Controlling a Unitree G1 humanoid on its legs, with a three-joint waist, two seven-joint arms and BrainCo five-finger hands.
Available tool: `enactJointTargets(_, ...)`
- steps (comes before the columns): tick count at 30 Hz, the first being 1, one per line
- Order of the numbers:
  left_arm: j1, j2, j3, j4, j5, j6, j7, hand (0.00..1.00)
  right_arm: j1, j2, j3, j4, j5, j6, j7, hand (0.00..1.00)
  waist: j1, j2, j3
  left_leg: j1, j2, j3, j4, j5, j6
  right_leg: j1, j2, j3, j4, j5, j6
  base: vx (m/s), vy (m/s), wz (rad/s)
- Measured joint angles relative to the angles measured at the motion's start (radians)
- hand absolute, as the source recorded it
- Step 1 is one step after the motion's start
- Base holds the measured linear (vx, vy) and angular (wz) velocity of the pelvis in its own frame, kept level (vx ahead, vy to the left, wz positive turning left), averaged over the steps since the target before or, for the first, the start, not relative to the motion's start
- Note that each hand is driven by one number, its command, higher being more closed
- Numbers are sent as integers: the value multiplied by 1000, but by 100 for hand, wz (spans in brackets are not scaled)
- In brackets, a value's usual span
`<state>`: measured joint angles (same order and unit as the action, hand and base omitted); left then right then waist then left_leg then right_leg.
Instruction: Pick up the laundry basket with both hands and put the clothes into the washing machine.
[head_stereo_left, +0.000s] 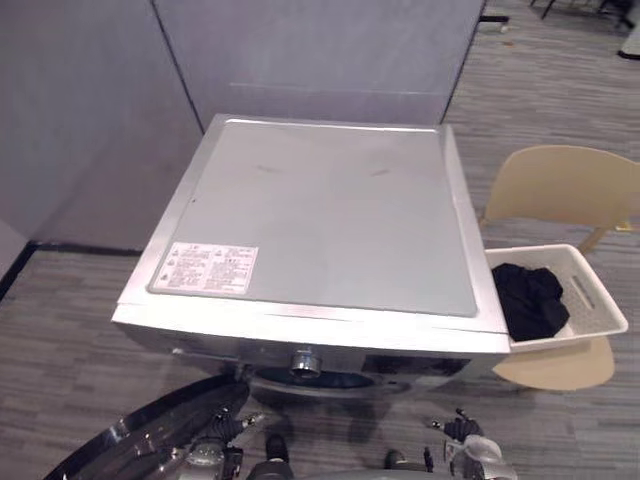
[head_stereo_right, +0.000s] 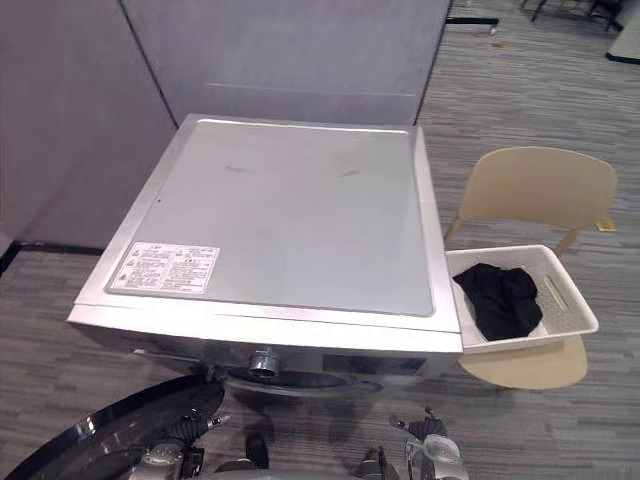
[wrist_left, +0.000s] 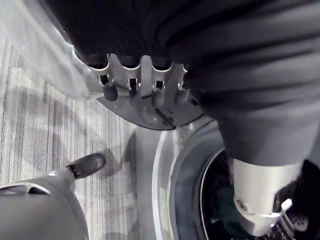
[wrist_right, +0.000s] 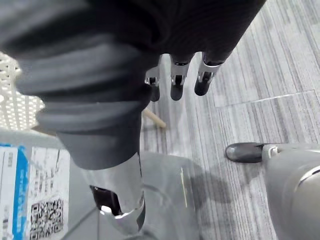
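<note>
A white laundry basket (head_stereo_left: 603, 292) holding dark clothes (head_stereo_left: 528, 298) sits on a beige chair (head_stereo_left: 565, 185), just beside the right of a silver front-loading washing machine (head_stereo_left: 320, 220) whose round door (head_stereo_left: 150, 440) hangs open. The robot's left hand (wrist_left: 142, 75) and right hand (wrist_right: 175, 82) hang low before the machine, fingers relaxed and holding nothing.

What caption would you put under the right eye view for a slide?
Silver washing machine, door open, beside a white laundry basket of dark clothes resting on a beige chair.
</note>
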<state>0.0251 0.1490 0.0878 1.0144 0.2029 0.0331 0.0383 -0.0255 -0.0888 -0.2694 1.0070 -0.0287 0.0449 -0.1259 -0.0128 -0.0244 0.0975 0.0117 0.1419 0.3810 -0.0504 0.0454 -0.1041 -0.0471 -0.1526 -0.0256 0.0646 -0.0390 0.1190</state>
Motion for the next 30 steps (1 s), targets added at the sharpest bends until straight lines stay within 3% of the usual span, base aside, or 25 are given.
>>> enactJointTargets(1, -2, 0, 0, 0, 4, 0, 0, 0, -12, -1, 0, 1, 0, 0, 0, 0, 1, 0, 2, -6, 6, 22, 12, -12, 0, -25, 8, 26, -1, 22, -1, -52, 48, -160)
enactJointTargets(2, -10, -1, 0, 0, 5, 0, -1, 0, -35, -2, 5, -5, 0, -1, -1, 0, 1, 2, 4, -41, 27, 76, 69, -51, 11, -81, 27, 19, 4, 86, -14, -64, 37, -203)
enactJointTargets(3, -19, 0, -3, 1, 6, 0, -1, 0, -60, -6, 15, -8, 0, -1, -2, 0, 6, 12, 7, -69, 52, 101, 124, -101, 35, -131, 52, -85, -31, 180, -81, -75, 39, -220)
enactJointTargets(4, -15, 3, -9, 4, 7, -1, -2, 0, -70, -4, 16, -8, 0, -1, -4, 0, 10, 23, 13, -61, 76, 148, 123, -110, 45, -122, 58, -188, -78, 215, -130, -91, 17, -210)
enactJointTargets(5, -28, 5, -10, 15, 11, 0, -2, 0, -82, -6, 26, -7, 0, 0, -6, 0, 1, 15, 23, -47, 80, 228, 141, -109, 43, -127, 23, -451, 19, 100, -190, -114, 16, -195)
enactJointTargets(6, -44, 7, -10, 15, 26, 0, -2, 0, -81, -18, 35, 6, -1, 1, -6, 0, -1, 10, 22, -36, 97, 317, 192, -131, 50, -127, -31, -669, 167, -21, -216, -139, -17, -206)
enactJointTargets(7, -44, 10, -10, 15, 34, 0, -2, 0, -84, -26, 43, 14, -1, 2, -7, 0, 5, 16, 26, -28, 129, 377, 245, -152, 49, -128, -59, -730, 266, -70, -240, -127, -47, -191)
enactJointTargets(9, -45, 17, -17, 15, 43, 0, 0, 0, -92, -39, 71, 27, -2, 2, -7, 0, 4, 33, 34, -5, 187, 461, 322, -190, 37, -126, -90, -736, 376, -117, -230, -102, -147, -164)
enactJointTargets(10, -53, 36, -45, 14, 46, 1, -1, 0, -89, -42, 77, 29, -3, 3, -7, 0, -4, 20, 34, 18, 230, 525, 402, -244, 2, -105, -99, -666, 373, -127, -154, -78, -214, -147)
enactJointTargets(11, -56, 43, -54, 14, 46, 1, -1, 0, -85, -43, 78, 29, -3, 3, -7, 0, -5, 15, 37, 21, 250, 538, 443, -264, -9, -99, -88, -615, 339, -153, -77, -72, -231, -143)
enactJointTargets(12, -70, 38, -54, 15, 53, 2, 1, 0, -75, -58, 83, 31, -3, 3, -8, 0, -2, 46, 54, 26, 311, 552, 512, -293, -28, -95, -27, -570, 308, -175, -84, -54, -246, -144)
enactJointTargets(13, -65, 12, -55, 14, 57, 0, -1, 0, -62, -74, 84, 30, -2, 6, -14, 0, 0, 83, 57, 39, 384, 555, 584, -284, -13, -98, 53, -508, 269, -175, -120, -38, -242, -157)
enactJointTargets(14, -62, 3, -55, 14, 56, 0, -1, 0, -53, -74, 85, 31, -2, 7, -17, 0, 0, 90, 56, 37, 426, 539, 647, -262, 29, -93, 86, -478, 253, -173, -134, 17, -310, -159)
enactJointTargets(15, -50, -5, -50, 13, 54, 0, -1, 0, -42, -71, 89, 31, -3, 8, -26, 0, 0, 91, 63, 21, 481, 488, 753, -218, 150, -71, 128, -435, 223, -164, -153, 61, -241, -134)
enactJointTargets(16, -42, -15, -42, 9, 53, -1, 1, 0, -37, -69, 95, 30, -3, 9, -29, 0, 4, 86, 76, -34, 505, 369, 851, -179, 225, -42, 163, -382, 188, -144, -177, 111, -285, -178)
enactJointTargets(17, -29, -34, -43, -2, 39, -5, 3, 0, -39, -69, 101, 24, -2, 8, -39, 0, 12, 76, 84, -126, 426, 130, 930, -238, 123, -30, 189, -306, 154, -130, -191, 107, -172, -176)
enactJointTargets(19, -28, -35, -59, -32, 28, -20, 10, 0, -46, -78, 97, 24, -3, 9, -50, 0, 37, 83, 89, -216, 265, -68, 941, -293, 51, -15, 216, -205, 105, -92, -192, 140, -76, -186)
enactJointTargets(21, -24, -57, -59, -63, 4, -22, 22, 0, -51, -83, 89, 24, -3, 9, -55, 0, 63, 106, 107, -285, 121, -167, 855, -300, 62, 29, 245, -97, 40, -65, -171, 208, 2, -171)
enactJointTargets(22, -23, -65, -59, -67, -1, -23, 26, 0, -51, -85, 89, 25, -4, 9, -55, 0, 69, 106, 111, -307, 81, -187, 799, -298, 58, 32, 248, -72, 30, -62, -166, 217, 85, -143)
enactJointTargets(24, -22, -92, -55, -80, -14, -31, 28, 0, -67, -97, 89, 24, -14, 9, -55, 0, 88, 147, 129, -347, -28, -221, 518, -252, 22, 74, 256, 7, -13, -66, -170, 241, 146, -106)
enactJointTargets(25, -23, -92, -49, -81, -17, -33, 28, 0, -71, -95, 90, 25, -15, 8, -55, 0, 93, 148, 136, -348, -42, -224, 480, -189, 52, 87, 252, 25, -21, -66, -170, 315, 161, -92)
enactJointTargets(26, -18, -85, -36, -81, -17, -36, 29, 0, -74, -75, 101, 22, -20, 8, -54, 0, 122, 132, 137, -308, -65, -185, 413, -137, 88, 106, 226, 70, -44, -68, -169, 450, 173, -59)
enactJointTargets(28, -17, -85, -24, -98, -22, -43, 8, 0, -94, -68, 112, 7, -21, 8, -52, 0, 133, 123, 150, -379, -61, -147, 552, -153, 105, 126, 207, 82, -80, -57, -147, 406, 174, -16)
enactJointTargets(29, -9, -85, -14, -125, -44, -42, -54, 0, -106, -68, 120, 8, -22, 8, -50, 0, 145, 124, 151, -427, -65, -140, 618, -197, 120, 135, 205, 75, -83, -66, -132, 327, 166, 17)
enactJointTargets(30, -2, -94, 14, -132, -85, -36, -104, 0, -110, -56, 136, 5, -34, 5, -47, 0, 151, 124, 146, -419, -59, -162, 559, -198, 190, 119, 223, 48, 28, -152, -106, 335, 141, 13)
